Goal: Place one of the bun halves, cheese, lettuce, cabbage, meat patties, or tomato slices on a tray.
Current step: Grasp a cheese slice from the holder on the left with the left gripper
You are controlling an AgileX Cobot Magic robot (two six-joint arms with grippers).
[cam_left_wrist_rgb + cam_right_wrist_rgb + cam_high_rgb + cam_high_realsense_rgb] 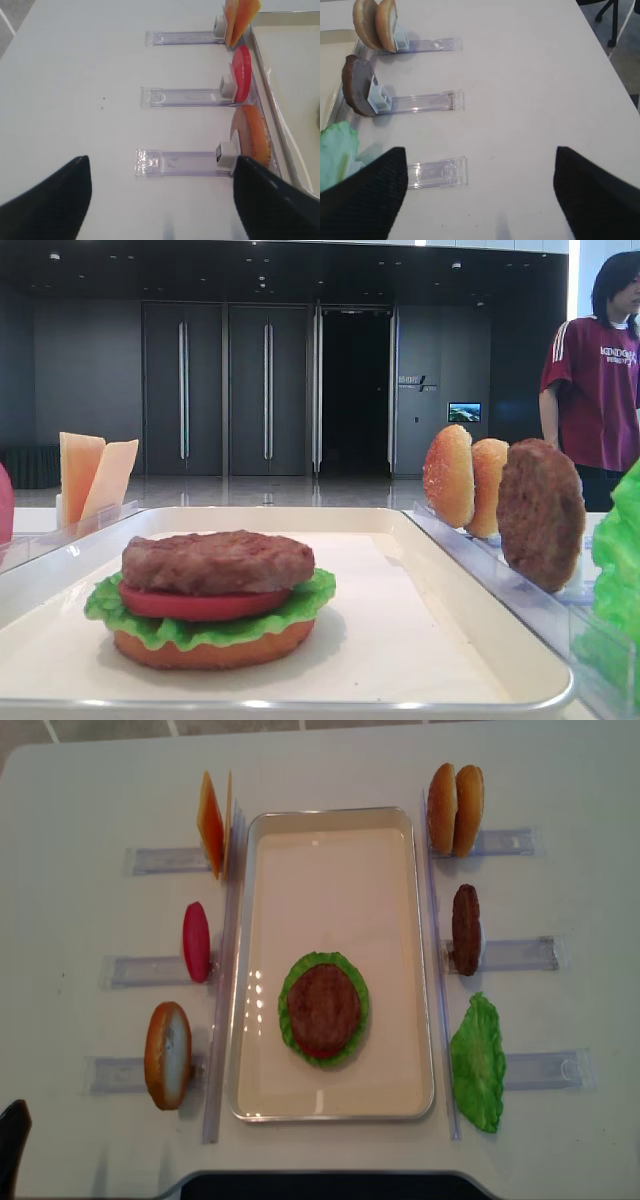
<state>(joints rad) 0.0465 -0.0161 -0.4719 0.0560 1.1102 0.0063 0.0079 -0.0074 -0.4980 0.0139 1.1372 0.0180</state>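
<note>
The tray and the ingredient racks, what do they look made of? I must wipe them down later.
The tray: cream, probably plastic or enamelled metal; its smooth rim glints. The ingredient racks: clear, glossy hard plastic; the table shows through.

Over the tray (330, 1105) you have open room at its far half and along both long inner edges; the only thing standing there is the stack (323, 1010) of bun, lettuce, tomato and patty, in the near half.

On the left, the cheese (212, 825), a tomato slice (196, 942) and a bun half (167, 1054) stand on edge in clear racks (140, 970) just beside the rim, with gaps between them.

On the right, two bun halves (455, 810), a patty (465, 929) and lettuce (478, 1063) line the rim likewise.

Outside both rows the table (60, 900) is bare, and each tool (160, 200) (480, 195) hangs there, jaws wide.
</note>
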